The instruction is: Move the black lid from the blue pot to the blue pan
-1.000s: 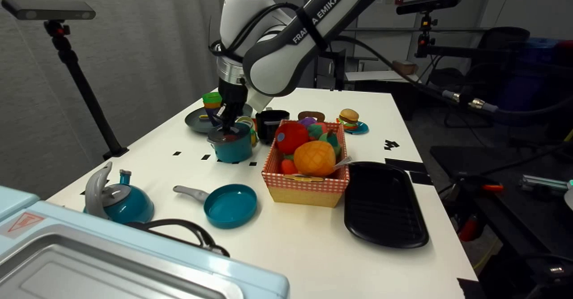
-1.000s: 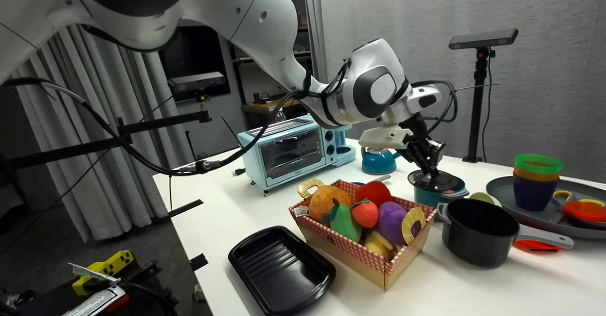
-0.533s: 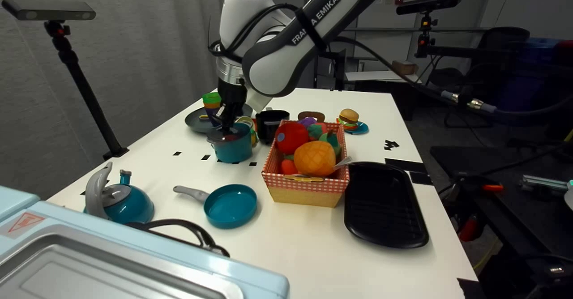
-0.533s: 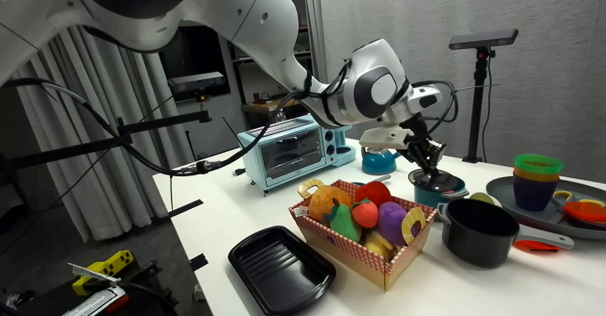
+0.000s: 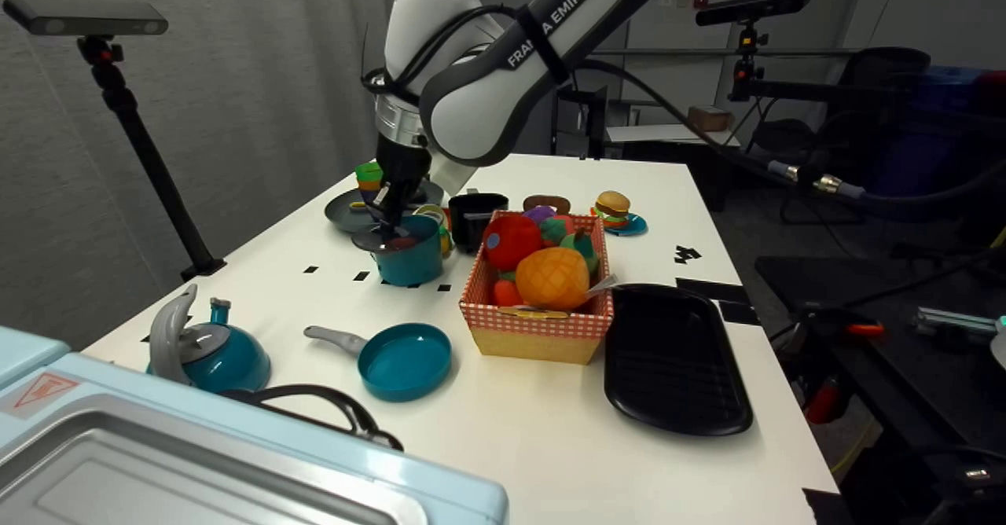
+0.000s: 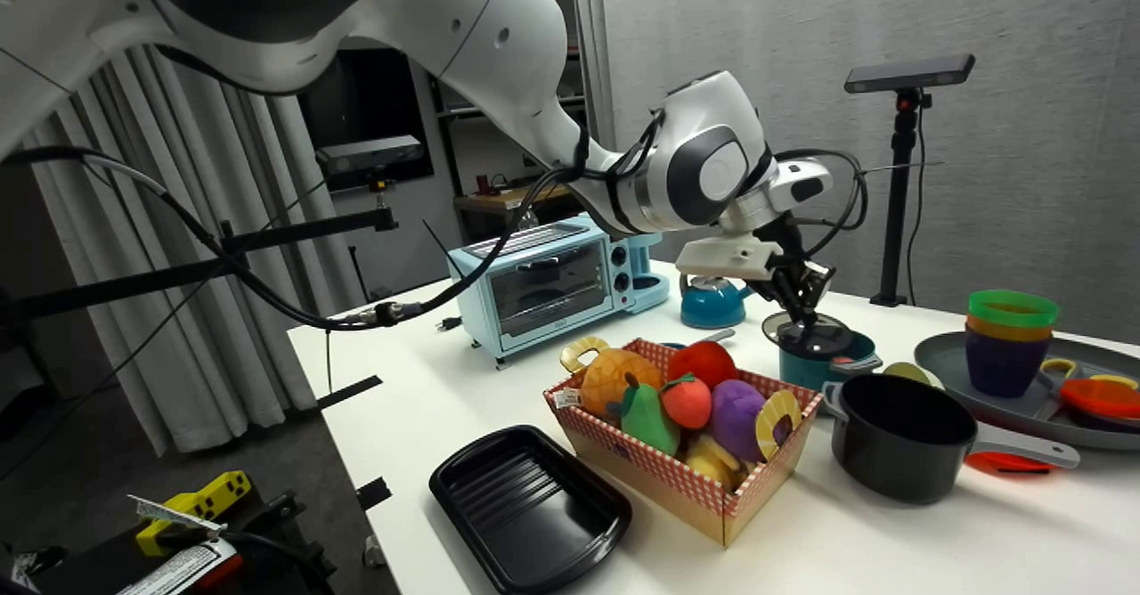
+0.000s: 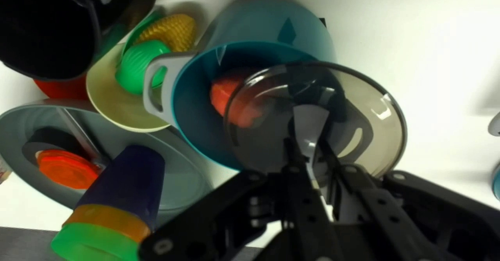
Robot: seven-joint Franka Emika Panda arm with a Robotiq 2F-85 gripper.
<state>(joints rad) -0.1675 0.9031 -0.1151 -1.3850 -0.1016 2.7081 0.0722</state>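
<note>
The black lid is a round see-through dark lid with a dark rim, shown in the wrist view (image 7: 258,143) and in both exterior views (image 5: 369,239) (image 6: 833,337). My gripper (image 7: 306,145) is shut on its centre knob, which the fingers mostly hide; the gripper also shows in both exterior views (image 5: 385,222) (image 6: 806,314). The lid is off-centre over the blue pot (image 5: 413,264) (image 6: 804,370) (image 7: 269,26), covering part of its opening and overhanging one side. A red object (image 7: 226,93) lies inside the pot. The blue pan (image 5: 405,361) sits nearer that exterior camera; the basket mostly hides it in the other view.
A basket of plush fruit (image 5: 534,340) stands beside the pot and pan. A black saucepan (image 6: 904,444), a grey plate with stacked cups (image 6: 1011,354), a blue kettle (image 5: 228,356), a black tray (image 5: 676,360) and a light blue toaster oven (image 6: 552,288) are around.
The gripper and lid have shifted sideways, leftward in both exterior views, so the lid overhangs the pot more. The pot and pan have not moved.
</note>
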